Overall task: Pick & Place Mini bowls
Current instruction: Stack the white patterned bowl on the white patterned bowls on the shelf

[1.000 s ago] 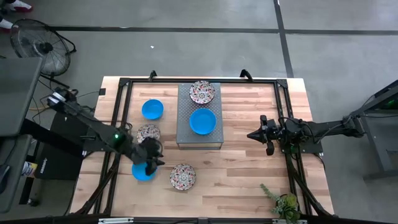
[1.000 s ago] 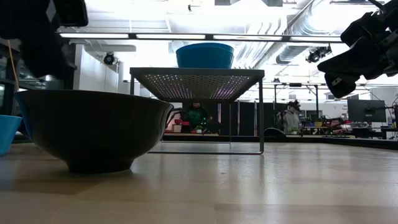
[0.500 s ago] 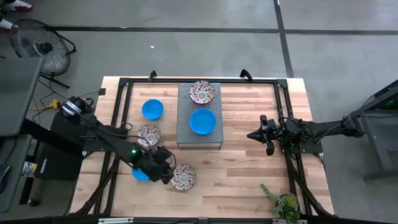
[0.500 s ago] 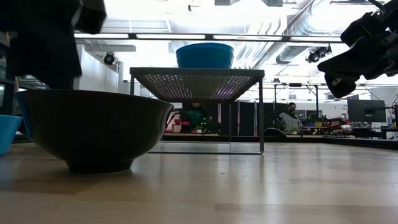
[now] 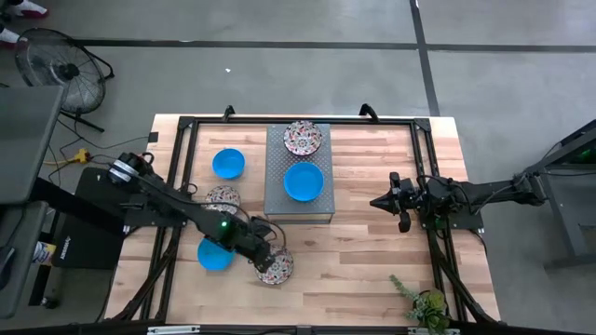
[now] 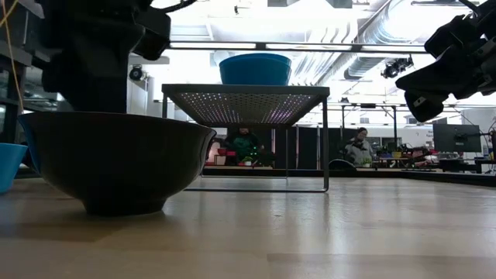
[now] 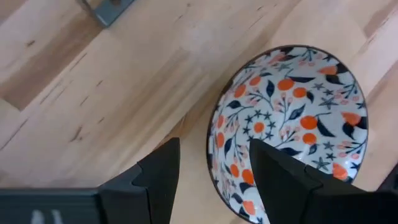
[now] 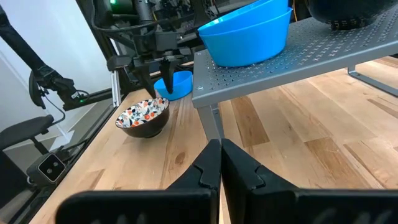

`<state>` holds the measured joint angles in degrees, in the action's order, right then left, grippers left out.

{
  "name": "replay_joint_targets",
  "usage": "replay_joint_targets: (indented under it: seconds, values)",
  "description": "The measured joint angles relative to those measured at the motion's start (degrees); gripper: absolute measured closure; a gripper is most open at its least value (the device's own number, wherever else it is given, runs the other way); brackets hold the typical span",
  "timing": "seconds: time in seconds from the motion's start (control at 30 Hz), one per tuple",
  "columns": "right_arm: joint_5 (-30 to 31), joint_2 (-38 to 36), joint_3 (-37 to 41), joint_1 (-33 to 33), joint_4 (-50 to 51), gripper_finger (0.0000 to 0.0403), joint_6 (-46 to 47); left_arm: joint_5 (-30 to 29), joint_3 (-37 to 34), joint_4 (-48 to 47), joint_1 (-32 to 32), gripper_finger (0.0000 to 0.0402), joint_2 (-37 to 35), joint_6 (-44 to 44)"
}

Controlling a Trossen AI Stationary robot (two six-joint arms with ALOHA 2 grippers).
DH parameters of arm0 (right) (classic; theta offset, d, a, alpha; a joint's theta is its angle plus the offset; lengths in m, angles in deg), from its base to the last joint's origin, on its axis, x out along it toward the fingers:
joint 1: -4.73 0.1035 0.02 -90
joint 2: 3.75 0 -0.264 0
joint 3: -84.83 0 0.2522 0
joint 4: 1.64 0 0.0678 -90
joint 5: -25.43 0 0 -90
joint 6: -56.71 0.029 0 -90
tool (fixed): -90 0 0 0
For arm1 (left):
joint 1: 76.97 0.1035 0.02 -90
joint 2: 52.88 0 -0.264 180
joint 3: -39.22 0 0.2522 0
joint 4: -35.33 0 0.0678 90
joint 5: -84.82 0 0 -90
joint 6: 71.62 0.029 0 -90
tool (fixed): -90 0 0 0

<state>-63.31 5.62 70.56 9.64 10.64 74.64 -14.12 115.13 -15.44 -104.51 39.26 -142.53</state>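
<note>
— From above, we see the left tool has swung off the blue bowl onto the near floral bowl, likely our next pick. The right tool waits, pinched shut, beside the grey slab.

— At tabletop level, that bowl looms dark and rounded.

— Through the left wrist, our fingers stand open astride the glossy patterned rim.

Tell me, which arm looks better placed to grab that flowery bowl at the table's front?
Probably the left. The left gripper hovers open right over the white floral-patterned round bowl, fingers straddling its rim. The right gripper waits shut, far across the wooden table.
</note>
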Motion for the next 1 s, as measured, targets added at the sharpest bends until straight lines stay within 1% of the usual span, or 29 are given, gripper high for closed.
replay_joint_targets:
  seconds: [0.2, 0.27, 0.4, 0.57, 0.67, 0.83, 0.9, 1.0]
  values:
    - [0.0, 0.0, 0.0, 0.0, 0.0, 0.0402, 0.0, 2.7, 1.7, -4.0, 1.3, 0.0212, 2.2, 1.7]
    - [0.0, 0.0, 0.0, 0.0, 0.0, 0.0402, 0.0, 3.7, 1.9, -2.4, 1.3, 0.0212, 2.6, 2.0]
    - [0.0, 0.0, 0.0, 0.0, 0.0, 0.0402, 0.0, 5.7, 1.9, -2.1, 1.3, 0.0212, 2.7, 3.1]
    - [0.0, 0.0, 0.0, 0.0, -0.1, 0.0402, 0.0, 5.4, 1.9, -2.5, 1.5, 0.0212, 2.7, 3.2]
    - [0.0, 0.0, 0.0, 0.0, -0.1, 0.0402, 0.0, 6.5, 1.9, -4.0, 1.7, 0.0221, 2.8, 3.3]
    - [0.0, 0.0, 0.0, 0.0, -0.1, 0.0402, 0.0, 8.5, 1.7, -2.5, 1.7, 0.0246, 5.3, 4.1]
    - [0.0, 0.0, 0.0, 0.0, -0.1, 0.0402, 0.0, 9.6, 1.9, -0.5, 1.7, 0.0252, 6.2, 4.9]
    - [0.0, 0.0, 0.0, 0.0, -0.1, 0.0402, 0.0, 10.4, 1.7, 0.0, 1.7, 0.0259, 7.2, 5.7]
